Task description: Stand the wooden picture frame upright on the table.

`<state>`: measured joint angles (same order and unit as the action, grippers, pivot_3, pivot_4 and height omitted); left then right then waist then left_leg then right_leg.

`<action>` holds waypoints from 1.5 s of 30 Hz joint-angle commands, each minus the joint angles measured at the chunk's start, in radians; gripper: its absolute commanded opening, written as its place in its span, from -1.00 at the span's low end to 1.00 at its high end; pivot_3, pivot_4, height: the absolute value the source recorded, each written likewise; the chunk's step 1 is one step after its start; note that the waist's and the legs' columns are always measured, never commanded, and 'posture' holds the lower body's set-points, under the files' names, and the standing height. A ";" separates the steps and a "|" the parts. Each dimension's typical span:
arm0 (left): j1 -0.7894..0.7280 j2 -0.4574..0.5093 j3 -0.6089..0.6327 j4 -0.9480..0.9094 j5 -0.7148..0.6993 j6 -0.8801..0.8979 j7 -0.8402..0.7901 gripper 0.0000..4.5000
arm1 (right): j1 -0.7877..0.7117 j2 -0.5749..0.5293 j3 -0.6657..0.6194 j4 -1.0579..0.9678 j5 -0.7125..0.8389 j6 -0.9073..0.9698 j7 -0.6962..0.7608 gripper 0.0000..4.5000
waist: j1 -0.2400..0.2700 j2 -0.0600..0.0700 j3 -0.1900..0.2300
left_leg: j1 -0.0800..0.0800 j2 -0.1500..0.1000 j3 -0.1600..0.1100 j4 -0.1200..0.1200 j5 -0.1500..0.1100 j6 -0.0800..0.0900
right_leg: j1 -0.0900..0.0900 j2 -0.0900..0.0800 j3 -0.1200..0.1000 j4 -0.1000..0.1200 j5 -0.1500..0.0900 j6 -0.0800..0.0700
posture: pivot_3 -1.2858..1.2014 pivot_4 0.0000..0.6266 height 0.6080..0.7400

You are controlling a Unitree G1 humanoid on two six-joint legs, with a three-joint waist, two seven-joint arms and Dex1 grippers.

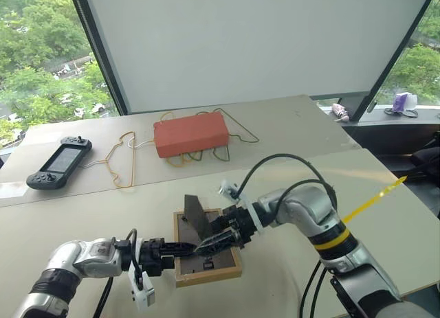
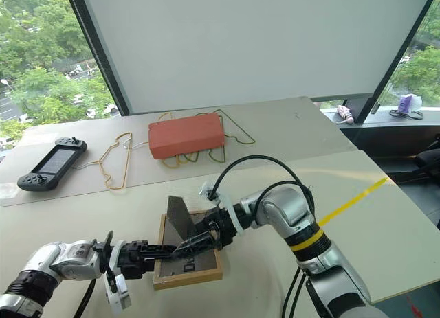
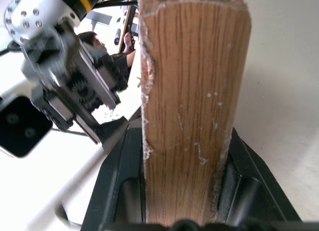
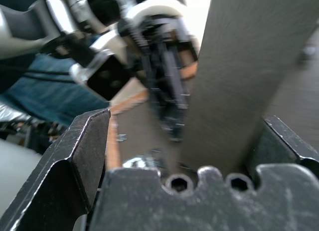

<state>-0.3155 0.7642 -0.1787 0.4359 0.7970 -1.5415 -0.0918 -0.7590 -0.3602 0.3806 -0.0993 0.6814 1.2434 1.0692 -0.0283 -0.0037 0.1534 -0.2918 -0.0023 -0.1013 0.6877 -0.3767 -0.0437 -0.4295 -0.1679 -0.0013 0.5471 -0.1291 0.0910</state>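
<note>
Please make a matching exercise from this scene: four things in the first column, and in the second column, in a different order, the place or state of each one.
Things:
1. wooden picture frame
2. hinged prop
3. orange-red box
4. game console

Places or states:
A. at the table's far left
B. raised, between the open fingers of the right tool
C. flat, dark back up, its edge gripped by the left tool
D. resting on looped wire, far side

Pairs: 1-C, 2-B, 3-D, 4-A

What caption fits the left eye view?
Left gripper clamps the face-down wooden picture frame; open right gripper reaches its raised prop.
</note>
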 commanded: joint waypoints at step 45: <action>-0.047 -0.002 -0.037 0.029 -0.030 0.020 0.005 -0.48 | 0.479 -0.379 -0.109 -0.127 -0.746 -1.241 -0.192 0.98 | -0.008 -0.002 -0.001 | -0.001 0.000 0.007 0.007 0.001 -0.002 | -0.003 0.000 0.004 0.005 0.003 -0.003 | 0.03 -0.52 1.00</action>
<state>-0.3567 0.7544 -0.2162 0.4714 0.7837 -1.5200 -0.0919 -0.2379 -0.7157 0.3695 -0.2445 -0.1683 -0.1682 0.8260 -0.0360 -0.0057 0.1528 -0.2914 -0.0023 -0.0939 0.6948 -0.3758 -0.0453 -0.4296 -0.1679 0.0025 0.5505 -0.1262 0.0881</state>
